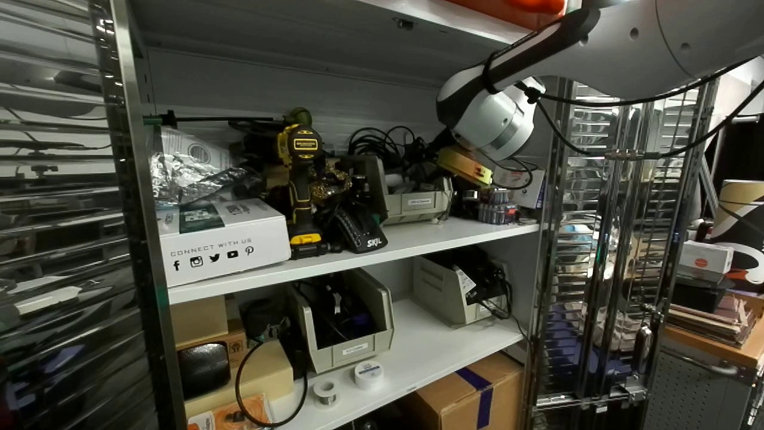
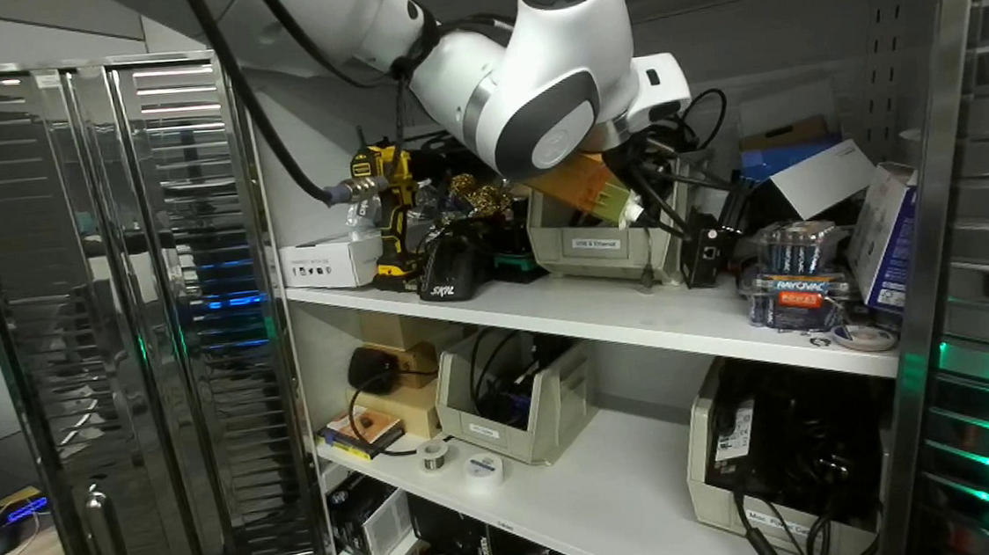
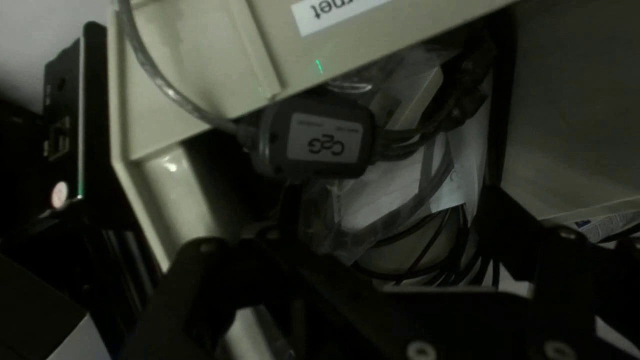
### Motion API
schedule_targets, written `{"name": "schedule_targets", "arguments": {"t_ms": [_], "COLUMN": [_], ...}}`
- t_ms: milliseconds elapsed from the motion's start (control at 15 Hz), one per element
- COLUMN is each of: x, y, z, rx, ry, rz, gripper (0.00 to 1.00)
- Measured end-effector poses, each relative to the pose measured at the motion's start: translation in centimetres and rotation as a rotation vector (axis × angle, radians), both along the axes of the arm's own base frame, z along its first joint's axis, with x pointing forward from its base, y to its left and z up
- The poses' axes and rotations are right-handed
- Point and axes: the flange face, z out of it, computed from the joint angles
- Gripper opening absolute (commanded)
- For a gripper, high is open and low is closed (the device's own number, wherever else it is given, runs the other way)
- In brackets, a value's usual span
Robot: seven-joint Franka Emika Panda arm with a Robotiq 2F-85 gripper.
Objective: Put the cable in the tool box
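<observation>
In the wrist view we see the gripper (image 3: 394,202) spread wide by the grey C2G cable (image 3: 325,137), which lies at the mouth of the bin (image 3: 200,60); we can't tell if they touch. In both exterior views we see the arm (image 2: 562,69) bent down toward that bin.

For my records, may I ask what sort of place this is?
Probably a storage area in a lab or workshop: the yellow-and-black power tool, the small spool of silvery wire and the bin labelled "USB & Ethernet" suggest it.
</observation>
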Motion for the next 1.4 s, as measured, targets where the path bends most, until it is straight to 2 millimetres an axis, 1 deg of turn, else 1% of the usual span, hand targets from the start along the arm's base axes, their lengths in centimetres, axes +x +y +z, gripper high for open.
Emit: {"name": "schedule_targets", "arguments": {"t_ms": [200, 400, 533, 667, 867, 1000, 1267, 1400], "x": [0.0, -0.6, -1.4, -2.6, -5.3, -7.6, -12.6, -15.3], "y": [0.3, 0.6, 0.6, -0.1, -1.1, -1.3, -1.3, -1.7], "z": [0.7, 2.3, 3.3, 4.0, 4.1, 3.8, 2.4, 1.6], "rx": [0.012, 0.016, -0.006, -0.055, -0.101, -0.111, -0.117, -0.152], "ry": [0.016, 0.012, 0.025, 0.063, 0.163, 0.247, 0.444, 0.559], "rz": [0.018, 0.032, 0.048, 0.065, 0.106, 0.165, 0.298, 0.335], "gripper": [1.00, 1.00, 1.00, 1.00, 1.00, 1.00, 1.00, 1.00]}}
